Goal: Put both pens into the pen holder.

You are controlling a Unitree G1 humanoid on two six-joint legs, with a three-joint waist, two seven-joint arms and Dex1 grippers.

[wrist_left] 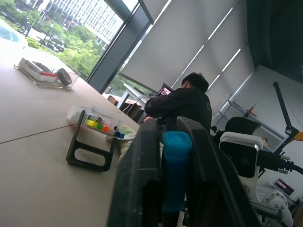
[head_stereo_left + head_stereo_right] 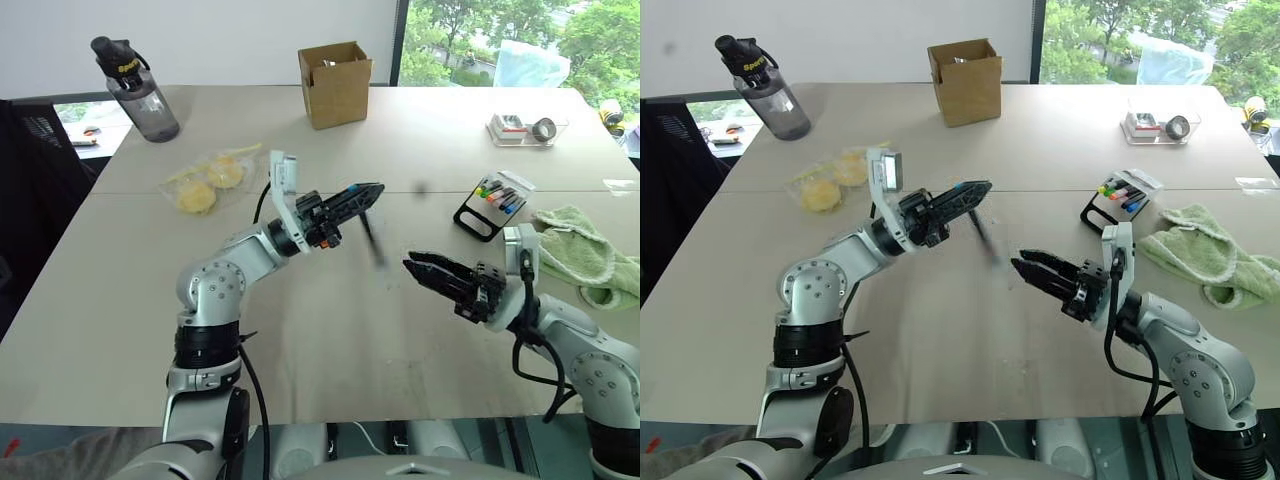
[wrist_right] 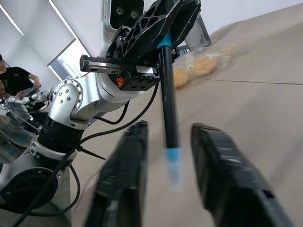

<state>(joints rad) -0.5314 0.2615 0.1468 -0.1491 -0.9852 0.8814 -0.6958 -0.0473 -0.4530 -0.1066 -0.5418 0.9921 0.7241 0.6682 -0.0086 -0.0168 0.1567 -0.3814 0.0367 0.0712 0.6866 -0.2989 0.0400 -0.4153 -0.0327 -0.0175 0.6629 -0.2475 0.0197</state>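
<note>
1. We count one pen with a light blue cap [image 3: 168, 99], black in the barrel and blue at both ends. It hangs in the air above the middle of the tabletop [image 2: 330, 330], blurred along its lower half.
2. We cannot make out a second, pink-capped pen for certain.
3. We count one pen holder [image 2: 478, 216], a black case with a looped end. It lies toward the right edge of the tabletop, with a clear pack of coloured markers [image 2: 503, 195] against its far side.
4. We count two grippers. The left gripper [image 2: 362, 194] is clamped shut on the pen near its upper blue end, and the left wrist view shows that blue end squeezed between the two black fingers [image 1: 137, 184].
5. The right gripper [image 2: 418, 268] is raised off the tabletop just beside the pen. Its jaws are parted, about half wide. In the right wrist view the lower blue end of the pen hangs in the gap between the fingers [image 3: 125, 179], touching neither as far as we can tell.
6. We count one brown cardboard box [image 2: 334, 84] at the far edge of the tabletop and one dark water bottle [image 2: 139, 90] near the far left corner.
7. One clear bag of yellow items [image 2: 208, 180] lies left of centre.
8. One clear tray [image 2: 525, 128] sits near the far right corner, and one green towel [image 2: 588, 255] lies at the right edge, near the pen holder.
9. One person in dark clothes [image 1: 182, 106] sits beyond the table.
</note>
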